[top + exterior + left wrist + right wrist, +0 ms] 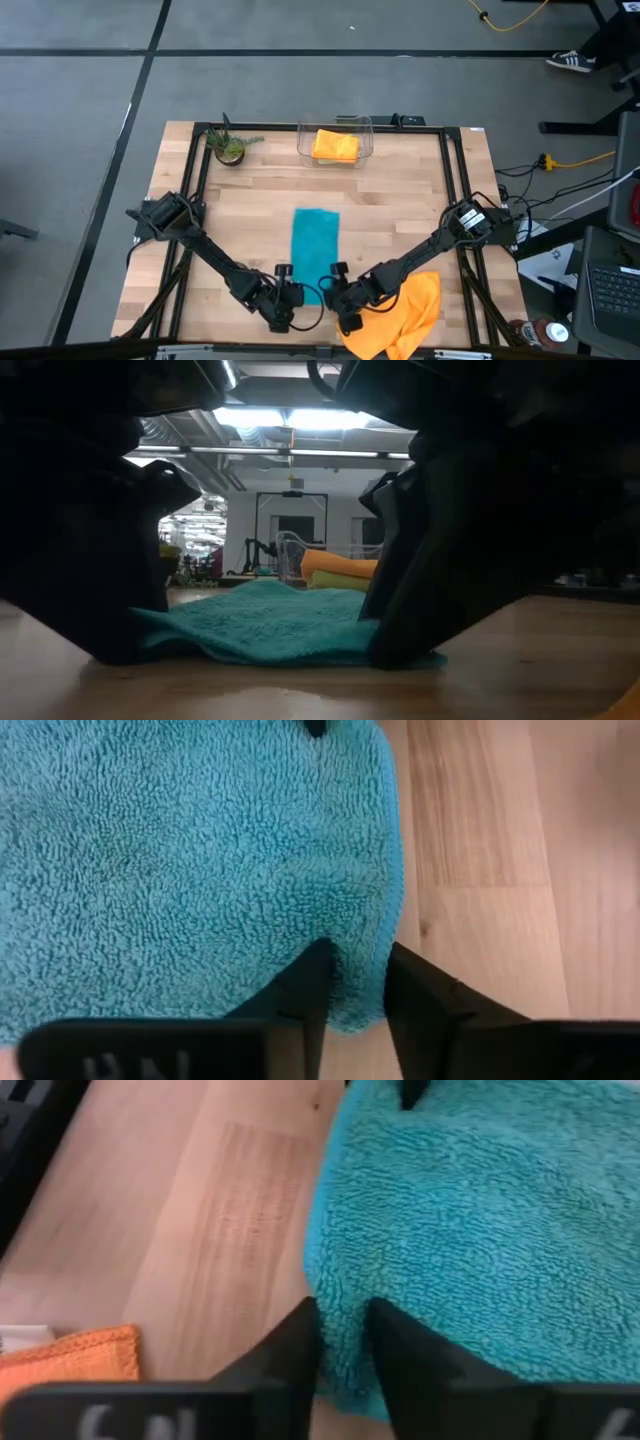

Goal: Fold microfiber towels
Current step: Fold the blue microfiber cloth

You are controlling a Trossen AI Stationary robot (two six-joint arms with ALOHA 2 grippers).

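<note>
A teal microfiber towel [315, 245] lies on the wooden table as a narrow strip running from far to near. Its near end [270, 635] rests on the tabletop. My left gripper [293, 298] is at the strip's near left corner and my right gripper [334, 291] at its near right corner, each closing on the cloth. An orange towel [398, 315] lies crumpled at the table's near right. Another orange towel [335, 146], folded, sits in the clear bin at the far edge, on top of a lime green one [335, 582]. My left gripper [355, 970] is closing on the teal towel's near left corner [362, 945] between its two fingers, slanting down from the near left. The side edge runs up between the fingers; one layer or several, I cannot tell. The cloth stays on the table. My right gripper [343, 1335] is closing on the teal towel's near right corner [338, 1305] between its two fingers, slanting down from the near right. The towel's edge passes between the fingers. Whether one layer or several is between them does not show. The rest of the cloth lies on the table.
The clear bin [335, 130] stands at the far middle, with a small potted plant [230, 148] to its left. A black frame [200, 170] runs around the tabletop. Bare wood [250, 215] lies on both sides of the teal strip.
</note>
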